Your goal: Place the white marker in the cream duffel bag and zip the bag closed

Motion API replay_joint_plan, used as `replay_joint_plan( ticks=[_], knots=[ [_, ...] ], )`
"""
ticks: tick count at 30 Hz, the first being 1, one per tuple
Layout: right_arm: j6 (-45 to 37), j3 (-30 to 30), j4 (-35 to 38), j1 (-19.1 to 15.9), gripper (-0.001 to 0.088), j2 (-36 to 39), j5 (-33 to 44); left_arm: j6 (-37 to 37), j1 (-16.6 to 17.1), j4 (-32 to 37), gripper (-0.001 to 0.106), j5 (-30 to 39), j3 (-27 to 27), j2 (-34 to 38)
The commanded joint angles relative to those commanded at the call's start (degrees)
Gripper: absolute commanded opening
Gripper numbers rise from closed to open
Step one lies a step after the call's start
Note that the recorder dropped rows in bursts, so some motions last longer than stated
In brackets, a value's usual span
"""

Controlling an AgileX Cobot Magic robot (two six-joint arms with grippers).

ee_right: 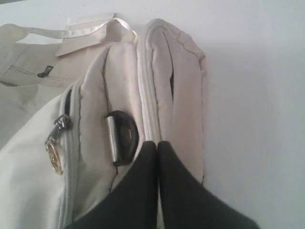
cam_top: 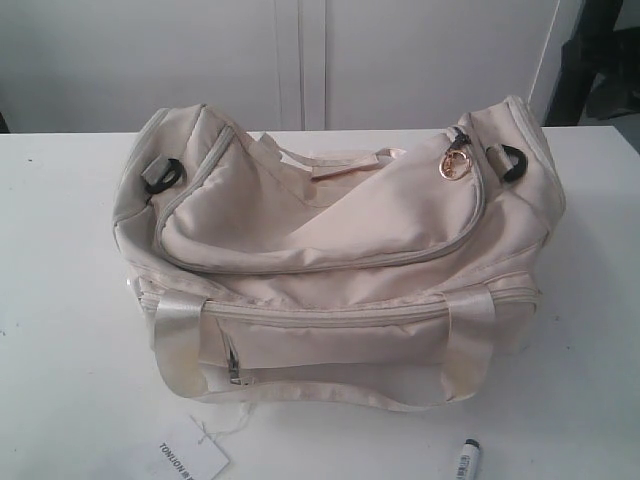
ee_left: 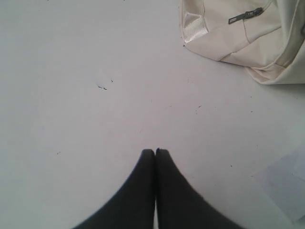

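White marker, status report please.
Left gripper shut over table, right gripper shut by end of cream duffel bag. Both empty. White marker on table before bag. Top zip looks closed.

Table (cam_top: 60,300) with duffel (cam_top: 340,250), marker (cam_top: 467,460), tag (cam_top: 190,460)

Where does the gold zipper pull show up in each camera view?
Exterior: the gold pull hangs at the upper right end of the bag, just left of the black ring.
Left wrist: not in view; only a corner of the bag shows.
Right wrist: the gold pull hangs on the zipper, near the black ring.
Shared landmark: the bag is in all three views; the black ring is in the exterior and right wrist views.
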Motion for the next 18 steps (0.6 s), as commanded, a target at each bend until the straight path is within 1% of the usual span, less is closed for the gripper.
replay_joint_plan(
  ticks=[5, 9, 11, 15, 18],
  knots=[
    [-1.04, -4.06, 2.11, 0.0, 0.0, 4.34, 1.7, 0.0, 0.0, 0.0, 0.0, 0.0, 0.0, 0.0],
    [-2.83, -5.84, 3.83, 0.0, 0.0003, 6.61, 1.93, 0.0, 0.0, 0.0, 0.0, 0.0, 0.0, 0.0],
    [-3.41, -6.54, 4.23, 0.0, 0.0043, 7.59, 1.93, 0.0, 0.0, 0.0, 0.0, 0.0, 0.0, 0.0],
    [-4.14, -6.65, 6.34, 0.0, 0.0181, 9.02, 1.03, 0.0, 0.0, 0.0, 0.0, 0.0, 0.0, 0.0],
    [-5.05, -6.65, 6.26, 1.12, 0.0265, 9.97, -0.17, 0.0, 0.0, 0.0, 0.0, 0.0, 0.0, 0.0]
  ],
)
